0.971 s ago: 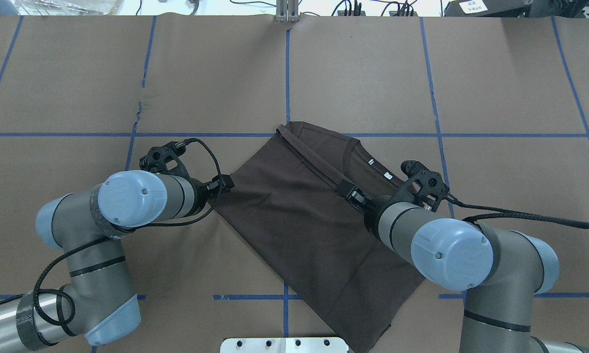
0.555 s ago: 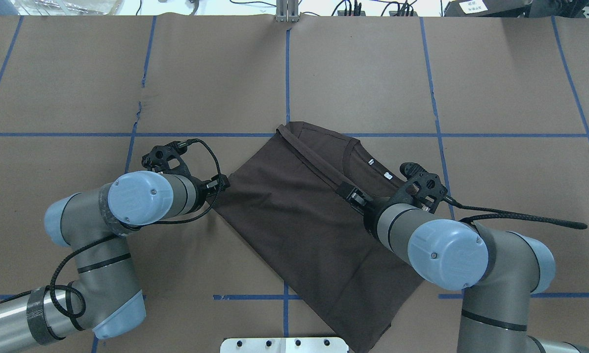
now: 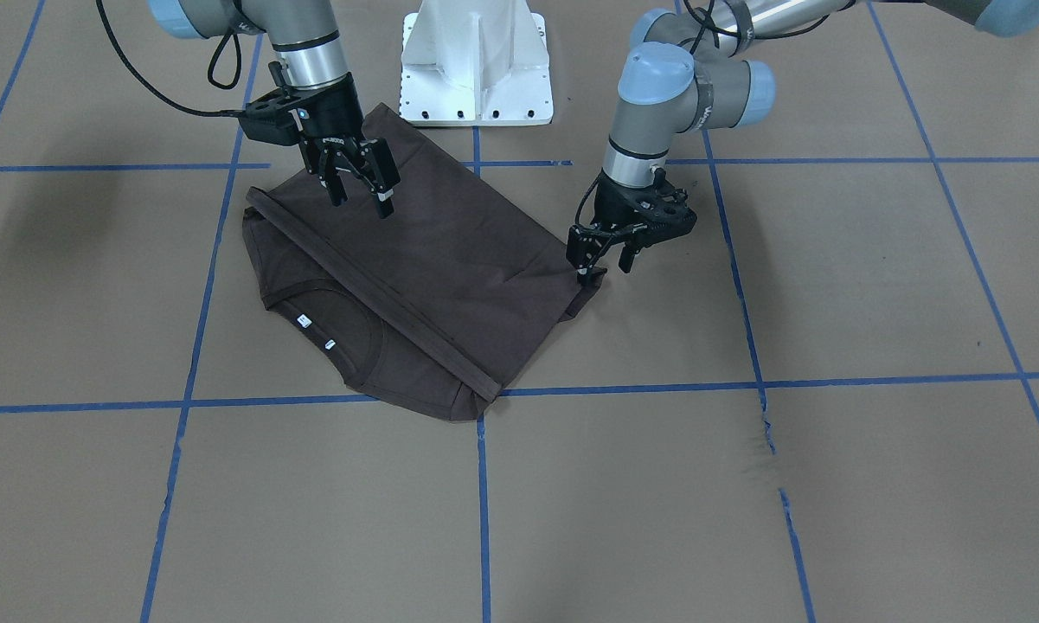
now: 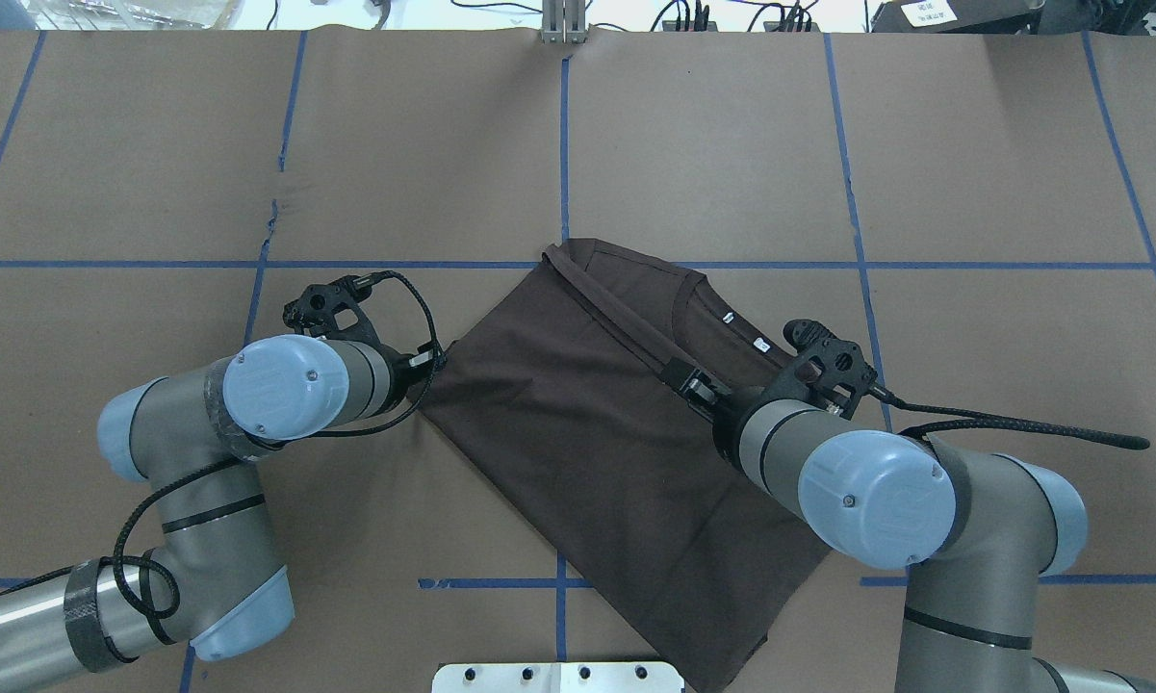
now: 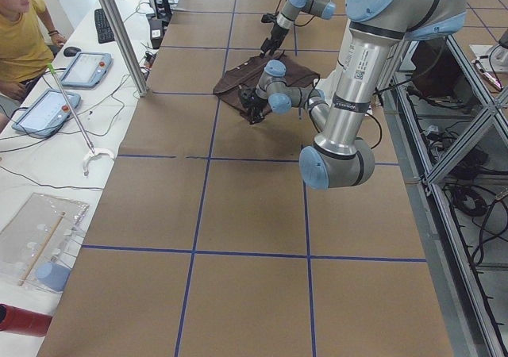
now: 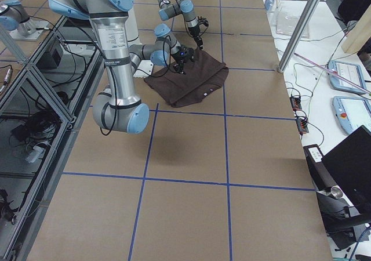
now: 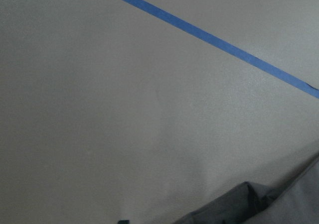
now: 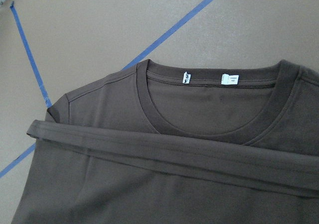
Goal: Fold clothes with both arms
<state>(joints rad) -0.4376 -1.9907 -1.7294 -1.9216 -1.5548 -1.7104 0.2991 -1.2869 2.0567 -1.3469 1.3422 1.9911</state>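
The dark brown T-shirt [image 3: 432, 260] [image 4: 578, 423] lies folded in a slanted strip on the table, with the hem band laid across just below the collar [image 8: 209, 119] and its white tags [image 8: 230, 78]. My left gripper [image 3: 604, 266] [image 4: 437, 358] stands open at the shirt's side corner, one fingertip low beside the cloth. That corner [image 7: 279, 204] shows at the bottom right of the left wrist view. Open as well, my right gripper [image 3: 362, 201] [image 4: 685, 377] hovers over the folded body near the hem band and holds nothing.
The white pedestal base [image 3: 476, 61] [image 4: 558, 677] stands at the robot's edge, close to the shirt's lower end. Blue tape lines [image 4: 564, 144] grid the brown table cover. A seated person [image 5: 20, 32] and tablets [image 5: 44, 111] are at a side bench beyond a metal post [image 5: 119, 32].
My left gripper has dipped a little at the shirt's corner and begun to close, and its elbow has swung inward. The right arm has barely shifted. The shirt lies as before.
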